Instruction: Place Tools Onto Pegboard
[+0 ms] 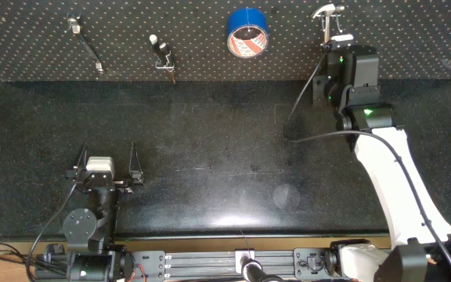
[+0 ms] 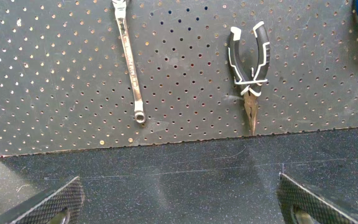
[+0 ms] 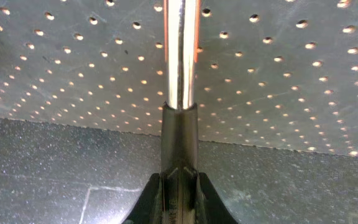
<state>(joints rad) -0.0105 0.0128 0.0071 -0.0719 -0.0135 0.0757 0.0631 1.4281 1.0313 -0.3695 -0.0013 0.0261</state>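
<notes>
Right gripper (image 3: pixel 179 200) of mine is clenched on the hammer (image 3: pixel 180 56): my two dark fingers pinch the black moulded grip, and a round, mirror-bright chrome shaft runs on from it across the pegboard (image 3: pixel 291 93). From above, the hammer's pale metal head (image 1: pixel 327 12) lies on the board's far right, with my right gripper (image 1: pixel 336 43) just beneath it at the board's lower edge.

My left gripper (image 1: pixel 108 149) is released, its carbon-weave fingers (image 2: pixel 55 202) spread wide and holding nothing, high over the black speckled mat (image 1: pixel 210 157), well apart from the board.

The pegboard is a flat dark sheet dotted with rows of small round holes. On it hang a slim steel wrench (image 2: pixel 129 62) with a ring end, then pliers (image 2: pixel 248 68) with curved black-and-white handles and a thin pointed nose aimed at the mat, then a blue roll of tape (image 1: pixel 247 35), round and hollow, between the pliers and the hammer.
</notes>
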